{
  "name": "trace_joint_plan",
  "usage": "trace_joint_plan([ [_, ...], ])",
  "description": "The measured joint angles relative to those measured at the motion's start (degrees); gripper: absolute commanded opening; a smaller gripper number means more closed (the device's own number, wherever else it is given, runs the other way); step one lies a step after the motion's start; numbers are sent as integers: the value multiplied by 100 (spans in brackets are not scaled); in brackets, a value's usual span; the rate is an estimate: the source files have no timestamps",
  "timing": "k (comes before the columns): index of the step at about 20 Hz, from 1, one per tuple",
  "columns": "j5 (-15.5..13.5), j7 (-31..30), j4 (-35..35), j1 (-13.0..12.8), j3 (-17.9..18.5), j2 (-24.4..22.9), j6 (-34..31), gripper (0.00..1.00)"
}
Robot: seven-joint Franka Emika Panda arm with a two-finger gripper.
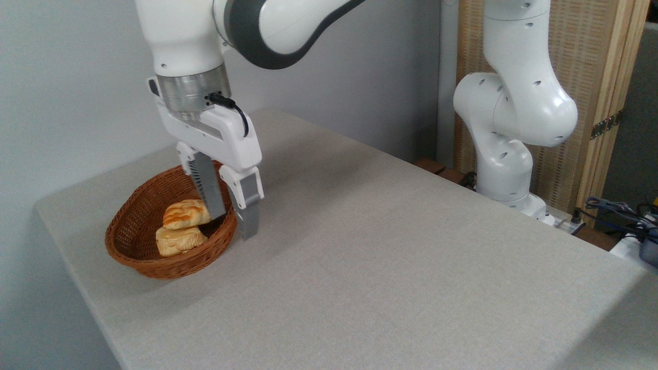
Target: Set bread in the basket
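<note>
The reddish-brown wicker basket (146,264) stands near the table's left end. Inside it lies the bread (184,213), orange-brown and glossy, resting on top of a paler yellow pastry (177,240). The bread's right end is hidden behind one finger. My gripper (233,226) hangs open over the basket's right rim, pointing down. Its left finger (208,192) reaches into the basket beside the bread, and its right finger (248,213) is just outside the rim. Nothing is held between them.
The arm's white base (506,169) stands off the table's back right edge, in front of a wooden screen (591,77). Cables (619,210) lie at the far right. A grey wall runs close behind the basket.
</note>
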Motion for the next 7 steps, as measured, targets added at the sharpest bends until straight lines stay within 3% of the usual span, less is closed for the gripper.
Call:
trace_joint_plan([
  [4, 0, 1012, 0, 7, 332, -56, -186, 100],
  [7, -1, 1181, 0, 9, 442, -97, -338, 100],
])
